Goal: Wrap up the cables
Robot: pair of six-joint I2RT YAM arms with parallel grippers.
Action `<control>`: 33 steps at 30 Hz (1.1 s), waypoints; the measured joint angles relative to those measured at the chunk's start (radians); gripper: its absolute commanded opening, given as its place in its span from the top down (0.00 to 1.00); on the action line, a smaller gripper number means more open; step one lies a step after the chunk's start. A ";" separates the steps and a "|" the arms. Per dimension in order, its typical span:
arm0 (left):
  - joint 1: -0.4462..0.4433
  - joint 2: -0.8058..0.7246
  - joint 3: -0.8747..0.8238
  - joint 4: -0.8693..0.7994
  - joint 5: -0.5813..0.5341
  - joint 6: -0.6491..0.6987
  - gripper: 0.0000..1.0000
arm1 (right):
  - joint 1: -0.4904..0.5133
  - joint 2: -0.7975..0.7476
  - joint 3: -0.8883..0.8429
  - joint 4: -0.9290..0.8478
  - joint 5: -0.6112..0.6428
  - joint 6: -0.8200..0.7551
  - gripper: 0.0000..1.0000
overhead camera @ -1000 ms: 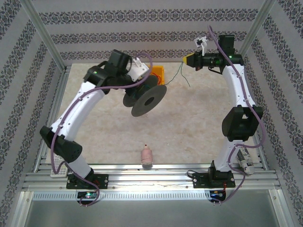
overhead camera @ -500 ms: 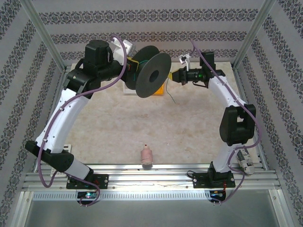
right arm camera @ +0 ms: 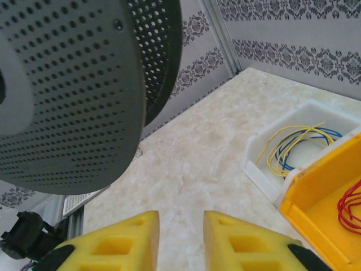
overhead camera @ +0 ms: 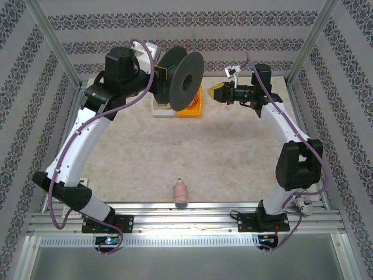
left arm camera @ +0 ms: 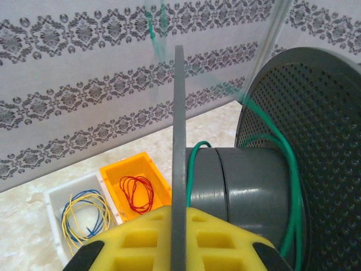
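Observation:
My left gripper is shut on the thin near flange of the black spool, held high over the back of the table. In the left wrist view the yellow fingers clamp that flange. A green cable runs round the spool core, and its loose end shows blurred above. My right gripper hangs just right of the spool, open, with only bare table between its fingers. The spool's perforated flange sits at the upper left of the right wrist view.
An orange bin with a red cable coil and a white bin with yellow and blue cables stand under the spool. A pink object lies near the front edge. Patterned walls enclose the table.
The right gripper has opened and let go of the green cable, drawing back slightly to the right. The left arm lifted the spool up and turned it, and now holds it high.

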State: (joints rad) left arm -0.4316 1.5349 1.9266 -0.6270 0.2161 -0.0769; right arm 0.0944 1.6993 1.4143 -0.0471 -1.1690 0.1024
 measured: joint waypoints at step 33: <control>-0.094 0.081 0.026 -0.119 -0.008 0.020 1.00 | -0.061 -0.245 0.283 0.121 0.086 0.217 0.05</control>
State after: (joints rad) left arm -0.5259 1.6161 1.9522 -0.7460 0.2077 -0.0570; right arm 0.0338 1.4548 1.6970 0.0734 -1.0832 0.3199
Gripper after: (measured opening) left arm 0.088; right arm 0.971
